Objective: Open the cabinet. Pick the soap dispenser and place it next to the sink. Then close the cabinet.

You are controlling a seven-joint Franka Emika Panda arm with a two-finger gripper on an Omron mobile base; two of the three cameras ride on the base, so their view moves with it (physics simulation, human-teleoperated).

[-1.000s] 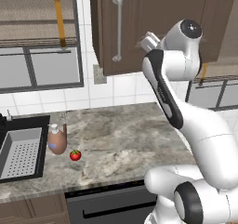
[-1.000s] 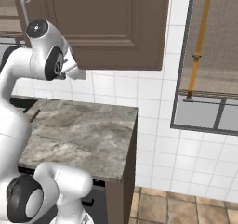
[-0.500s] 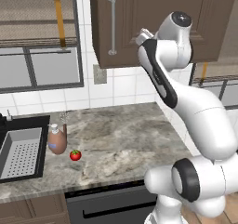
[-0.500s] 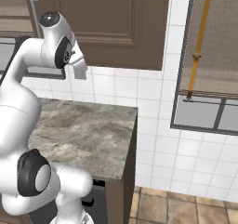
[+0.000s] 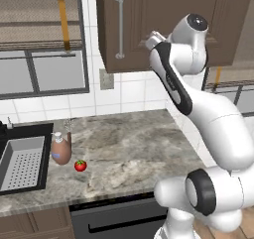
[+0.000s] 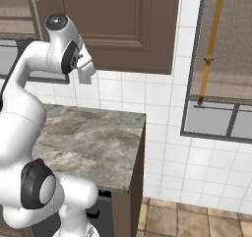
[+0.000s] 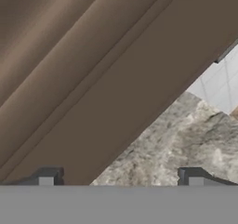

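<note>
Fingertips (image 7: 46, 179) dark and spread wide at the bottom of my hand view, nothing between them, and my two-finger gripper (image 7: 122, 180) is up against the panelled face of the large dark brown wooden wall cabinet (image 7: 88, 65). Doors look flush, so I judge the closing is done, or at its last touch. To finish well I pull straight back off the wood, jaws apart, and steer clear of the long vertical silver bar handle (image 5: 119, 26) off toward the sink side. From the left base view my white arm (image 5: 186, 91) reaches up to the cabinet's lower edge.

Down on the grey marbled stone counter (image 5: 129, 151), the small rounded brown soap dispenser with white pump and pale blue label (image 5: 60, 148) stands upright just beside the black-rimmed rectangular sink (image 5: 39, 134). That looks like where it stood earlier. A small red tomato (image 5: 80, 165) sits near the bottle, slightly toward me. The sink holds its grey perforated insert (image 5: 22, 163); I can't make out anything else inside. What is in the cabinet stays hidden behind its doors.
</note>
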